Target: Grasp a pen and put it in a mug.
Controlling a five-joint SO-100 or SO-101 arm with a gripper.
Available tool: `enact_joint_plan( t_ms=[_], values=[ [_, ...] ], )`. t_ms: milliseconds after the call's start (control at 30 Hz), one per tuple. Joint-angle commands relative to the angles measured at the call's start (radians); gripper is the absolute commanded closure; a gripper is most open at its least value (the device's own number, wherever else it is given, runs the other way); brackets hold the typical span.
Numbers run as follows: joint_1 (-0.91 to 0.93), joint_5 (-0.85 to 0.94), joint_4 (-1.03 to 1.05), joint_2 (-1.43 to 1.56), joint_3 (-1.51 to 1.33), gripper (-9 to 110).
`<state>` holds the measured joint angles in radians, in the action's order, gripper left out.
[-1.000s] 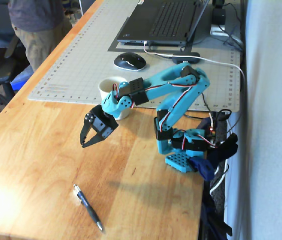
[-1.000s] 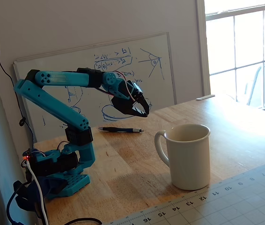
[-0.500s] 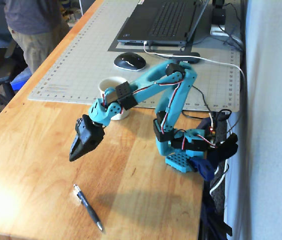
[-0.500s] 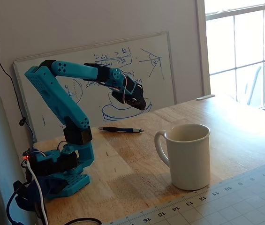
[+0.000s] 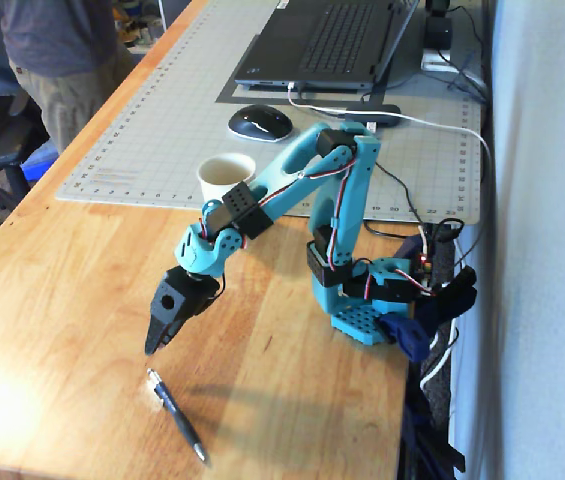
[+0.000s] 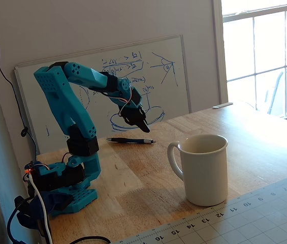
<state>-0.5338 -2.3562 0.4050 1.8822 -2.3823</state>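
While I watched, pincer (image 5: 151,347) hung pressed together above pen (image 5: 176,415) | pen lay on worktop (image 5: 62,300) | mug (image 6: 202,169) unmarked | cutting mat (image 6: 245,218) ruler read 11–16

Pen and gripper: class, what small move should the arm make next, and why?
Probably open the jaws and lower onto the pen. The gripper looks shut and hangs just above the pen's near end, not touching it; the pen lies flat on the table, far from the mug.
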Motion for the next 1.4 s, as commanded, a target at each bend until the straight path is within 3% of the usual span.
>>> enact_joint_plan(
  t_ms=[0,233,1367],
  values=[
    [-0.048,-0.054,-0.028,-0.003,0.120,83],
    [-0.106,-0.057,-0.028,-0.107,0.153,76],
    [-0.149,-0.097,-0.183,-0.321,0.199,76]
  ],
)
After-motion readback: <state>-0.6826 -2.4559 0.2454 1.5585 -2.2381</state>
